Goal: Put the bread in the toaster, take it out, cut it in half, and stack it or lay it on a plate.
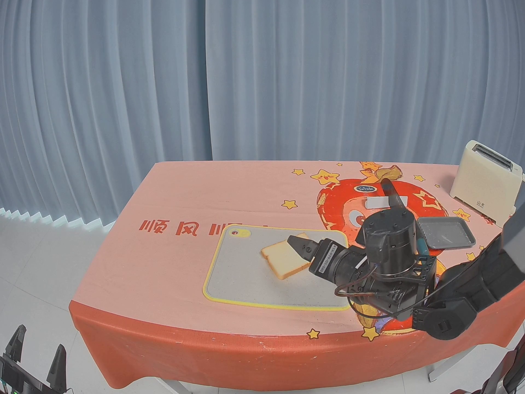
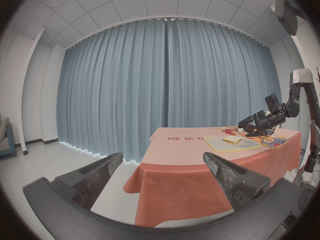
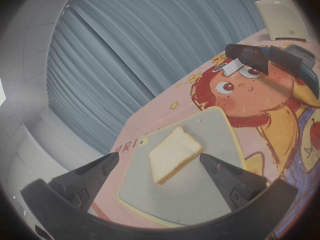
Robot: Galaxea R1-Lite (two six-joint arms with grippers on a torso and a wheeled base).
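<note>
A slice of bread (image 1: 281, 258) (image 3: 173, 152) (image 2: 232, 139) lies on the grey, yellow-rimmed cutting board (image 1: 246, 280) (image 3: 200, 197) near the table's front. My right gripper (image 1: 298, 245) (image 3: 158, 157) is open, its tips just over the slice's right edge with a finger to either side. The white toaster (image 1: 486, 181) (image 3: 281, 19) stands at the far right corner. A grey rectangular plate (image 1: 445, 232) lies in front of it. My left gripper (image 1: 35, 354) (image 2: 163, 164) hangs open, low and left of the table.
A knife (image 1: 391, 192) (image 3: 248, 55) with a dark blade and teal handle lies behind my right wrist, between board and plate. The table (image 1: 191, 203) has an orange printed cloth. A blue curtain hangs behind it.
</note>
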